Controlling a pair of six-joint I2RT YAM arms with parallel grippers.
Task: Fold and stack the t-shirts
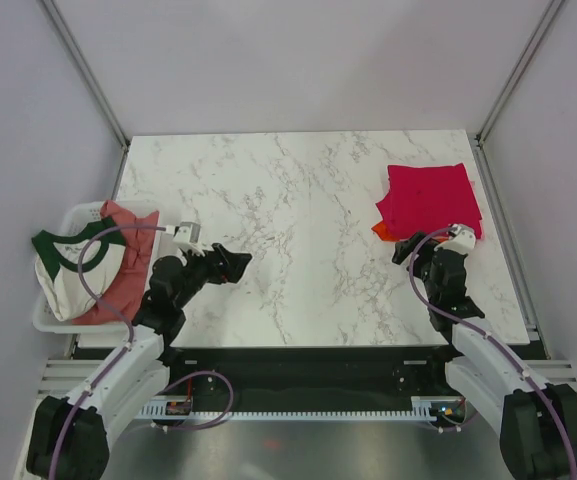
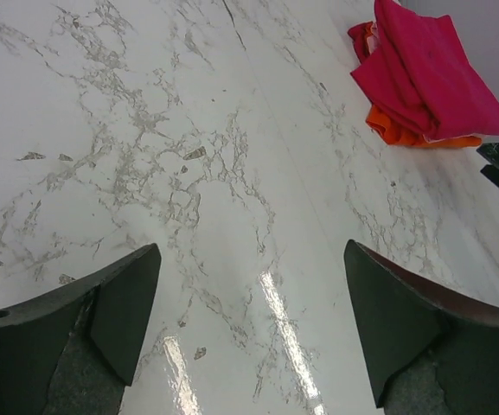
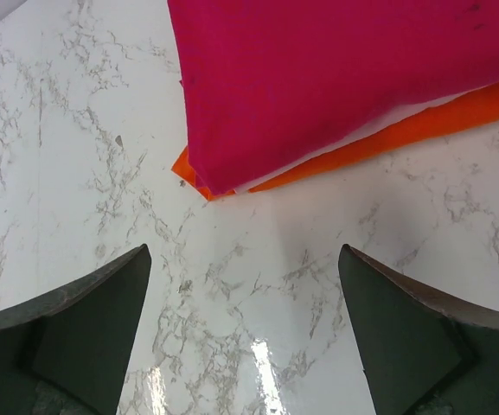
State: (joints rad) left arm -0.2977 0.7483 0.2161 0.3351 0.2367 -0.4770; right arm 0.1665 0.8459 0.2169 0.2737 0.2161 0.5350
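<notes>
Judged roughly half done: a folded magenta cloth t-shirt (image 1: 433,195) lay stacked on an orange t-shirt (image 1: 379,231) at two o'clock; a cream green-collared tee (image 1: 68,265) and a salmon-pink tee (image 1: 116,290) lay unfolded in the white plastic lattice basket (image 1: 48,318) at nine o'clock; the left gripper (image 1: 236,262) and right gripper (image 1: 406,250) stood wide and empty.

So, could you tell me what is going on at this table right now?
Two robot arms are working on folding and stacking t-shirts. A folded magenta t-shirt lies on an orange t-shirt at the far right of the table. The right arm is just in front of that stack, jaws open and empty. The left arm hovers over bare marble, jaws open too, holding nothing. A cream t-shirt with green trim and a salmon-pink t-shirt sit unfolded in the white basket at the left edge.
</notes>
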